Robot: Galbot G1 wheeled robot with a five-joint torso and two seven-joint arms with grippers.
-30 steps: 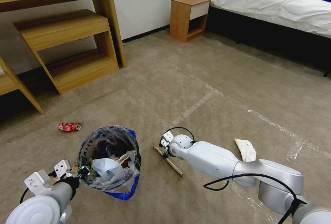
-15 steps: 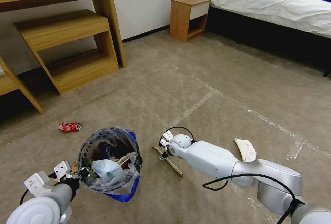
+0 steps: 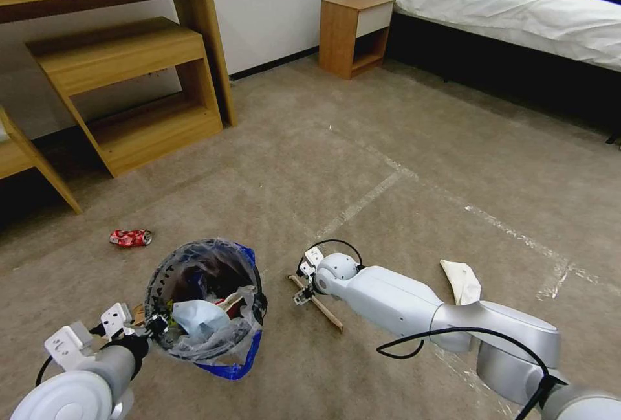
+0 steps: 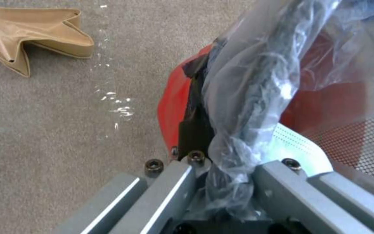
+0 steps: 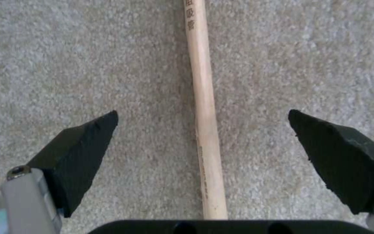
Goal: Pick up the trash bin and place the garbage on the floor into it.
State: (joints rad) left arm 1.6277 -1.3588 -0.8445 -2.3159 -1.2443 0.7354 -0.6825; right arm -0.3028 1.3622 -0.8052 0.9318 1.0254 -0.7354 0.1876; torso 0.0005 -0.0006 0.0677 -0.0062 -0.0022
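Observation:
The trash bin [image 3: 204, 303] is red with a clear crinkly bag and holds a pale blue mask and other litter. My left gripper [image 3: 155, 326] is shut on its near rim; in the left wrist view the bin's red wall [image 4: 174, 107] and bunched bag sit between the fingers of that gripper [image 4: 221, 143]. A paper-wrapped straw [image 3: 318, 305] lies on the floor [image 3: 401, 142] just right of the bin. My right gripper [image 3: 303, 292] hovers low over it, open. In the right wrist view the straw [image 5: 204, 97] runs between the two black fingertips [image 5: 83, 143]. Other garbage: a crushed red can [image 3: 130, 237], a white crumpled piece [image 3: 462, 281], folded cardboard [image 4: 31, 29].
A wooden desk with shelves [image 3: 129, 83] stands at the back left, a nightstand [image 3: 354, 32] and a bed [image 3: 517, 6] at the back right. Clear tape lines [image 3: 369, 200] cross the carpet. Open carpet stretches ahead and to the right.
My right gripper has opened wide over the straw. The bin in my left gripper has shifted slightly lower in the head view.

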